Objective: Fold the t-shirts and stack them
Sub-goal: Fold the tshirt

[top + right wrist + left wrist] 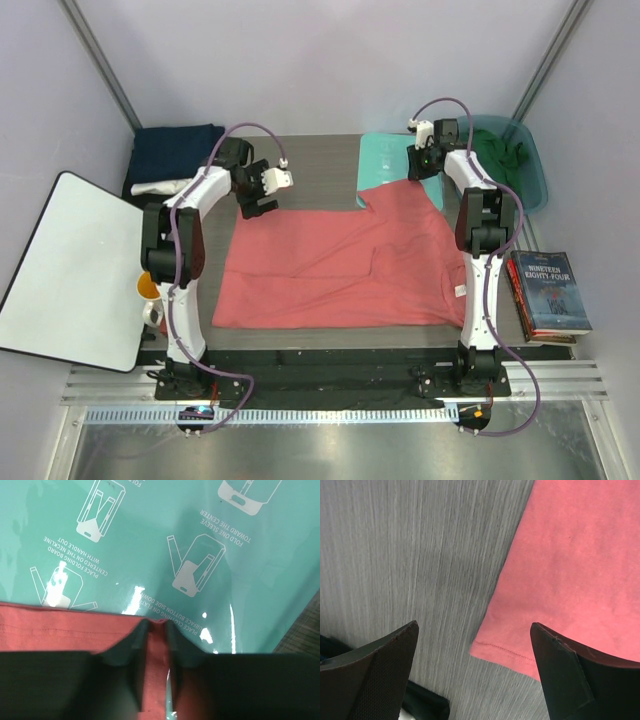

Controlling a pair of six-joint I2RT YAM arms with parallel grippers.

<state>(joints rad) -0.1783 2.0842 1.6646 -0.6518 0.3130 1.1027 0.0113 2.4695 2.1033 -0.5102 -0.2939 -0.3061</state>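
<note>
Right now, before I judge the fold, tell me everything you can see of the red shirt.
The shirt is soft coral-red cloth with stitched hems and a small white tag at its right edge. It lies spread nearly flat on the table, lightly creased mid-body, its far right part over the board. The right gripper pinches its far hem there. The open left gripper hovers at its far left corner.

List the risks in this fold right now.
The right gripper pinches only a sliver of edge on the coral-red t-shirt, which may slip out when pulled. The left gripper hangs open over its other corner, holding nothing; a one-sided lift could skew the shirt. Dragging might also nudge the mint board beneath.
</note>
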